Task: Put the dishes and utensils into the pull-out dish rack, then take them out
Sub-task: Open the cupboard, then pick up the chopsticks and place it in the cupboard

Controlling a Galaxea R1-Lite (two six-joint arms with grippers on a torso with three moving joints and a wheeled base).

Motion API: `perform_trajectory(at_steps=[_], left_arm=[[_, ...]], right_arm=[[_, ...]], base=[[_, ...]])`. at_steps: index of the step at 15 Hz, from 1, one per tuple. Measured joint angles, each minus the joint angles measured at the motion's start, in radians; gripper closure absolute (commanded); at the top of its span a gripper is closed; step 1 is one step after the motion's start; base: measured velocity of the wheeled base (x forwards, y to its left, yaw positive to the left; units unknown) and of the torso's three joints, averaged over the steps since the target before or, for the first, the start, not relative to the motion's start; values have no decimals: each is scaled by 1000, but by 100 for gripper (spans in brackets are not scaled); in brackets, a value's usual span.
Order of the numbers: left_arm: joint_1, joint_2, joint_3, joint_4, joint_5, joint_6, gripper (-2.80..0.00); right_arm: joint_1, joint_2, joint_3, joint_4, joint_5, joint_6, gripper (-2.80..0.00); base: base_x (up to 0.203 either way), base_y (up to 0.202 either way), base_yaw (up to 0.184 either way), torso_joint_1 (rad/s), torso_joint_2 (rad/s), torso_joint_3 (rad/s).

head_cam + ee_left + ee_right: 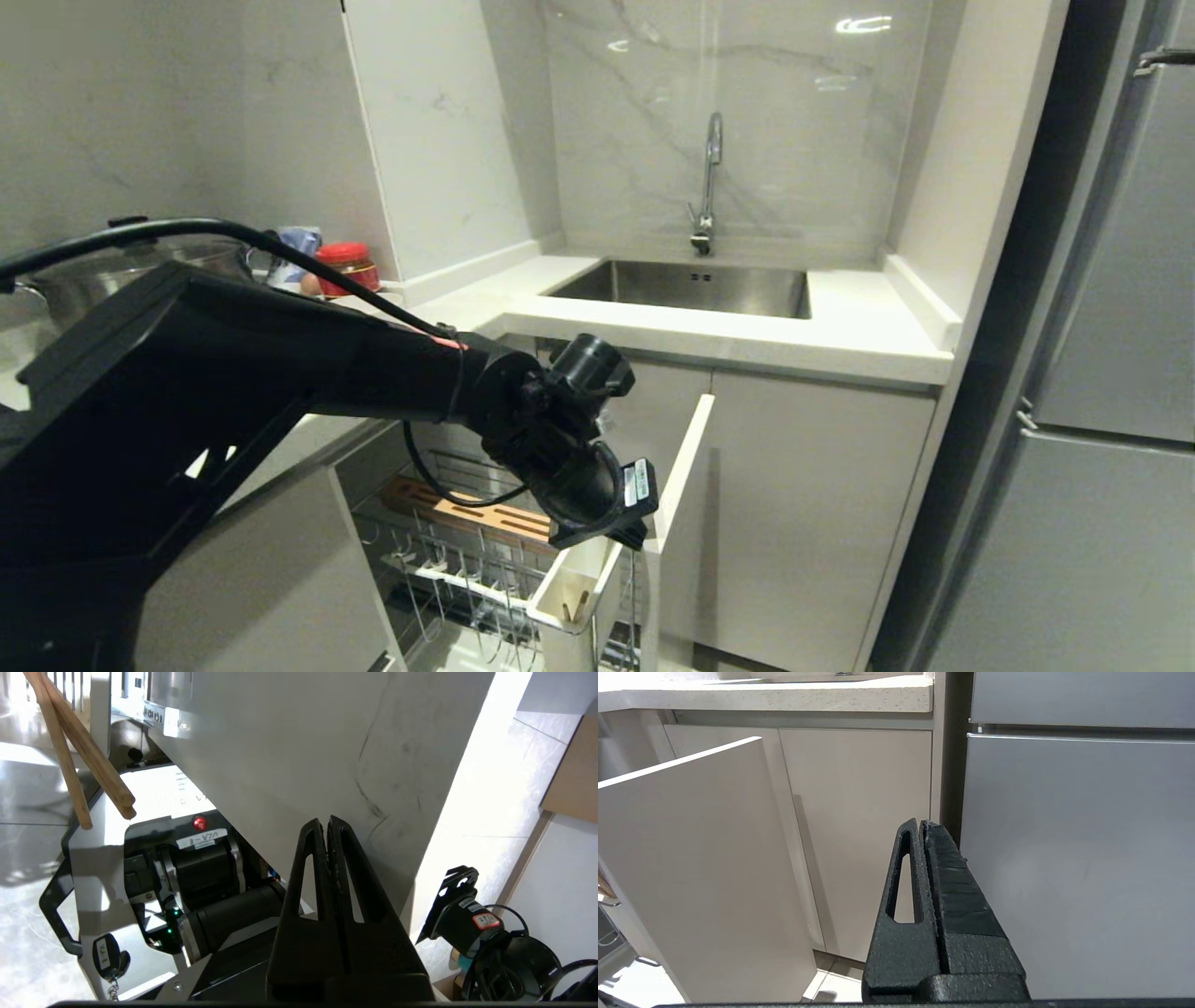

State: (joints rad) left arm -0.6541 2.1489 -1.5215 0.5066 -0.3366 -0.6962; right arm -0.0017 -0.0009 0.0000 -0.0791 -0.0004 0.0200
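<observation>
Now the left pincer (328, 823), clamped tight and empty, sits against the rack's front panel (680, 467), beside the chopsticks (74, 760); push squarely, keeping clear of them.

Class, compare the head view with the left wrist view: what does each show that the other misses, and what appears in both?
Only the head view shows the sink, the faucet, the red-lidded jar and the wire rack's wooden strip.

Only the left wrist view shows that the left gripper's fingers are shut on nothing, and shows the robot's base below.

Both show the chopsticks in the white utensil cup and the pulled-out rack's white front panel.
</observation>
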Motion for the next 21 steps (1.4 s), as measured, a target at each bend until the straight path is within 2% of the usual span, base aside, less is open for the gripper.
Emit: perform_trajectory(at_steps=[2, 5, 9, 14, 16, 18, 21], left_arm=[[38, -2, 1, 0, 8, 35, 0], [124, -17, -12, 2, 72, 99, 0], [210, -92, -44, 5, 120, 120, 0], [252, -378, -43, 5, 143, 147, 0], [256, -539, -24, 4, 147, 183, 0], [259, -732, 5, 4, 146, 267, 0], [321, -1060, 51, 6, 151, 478, 0]], right_arm=[[0, 0, 0, 0, 0, 0, 0], [0, 0, 0, 0, 0, 0, 0], [0, 0, 0, 0, 0, 0, 0], [0, 0, 0, 0, 0, 0, 0], [0, 0, 0, 0, 0, 0, 0], [0, 0, 0, 0, 0, 0, 0], [0, 0, 0, 0, 0, 0, 0]], base=[[0, 0, 0, 0, 0, 0], [0, 0, 0, 0, 0, 0], [0, 0, 0, 0, 0, 0], [0, 0, 0, 0, 0, 0], [0, 0, 0, 0, 0, 0], [0, 0, 0, 0, 0, 0], [0, 0, 0, 0, 0, 0]])
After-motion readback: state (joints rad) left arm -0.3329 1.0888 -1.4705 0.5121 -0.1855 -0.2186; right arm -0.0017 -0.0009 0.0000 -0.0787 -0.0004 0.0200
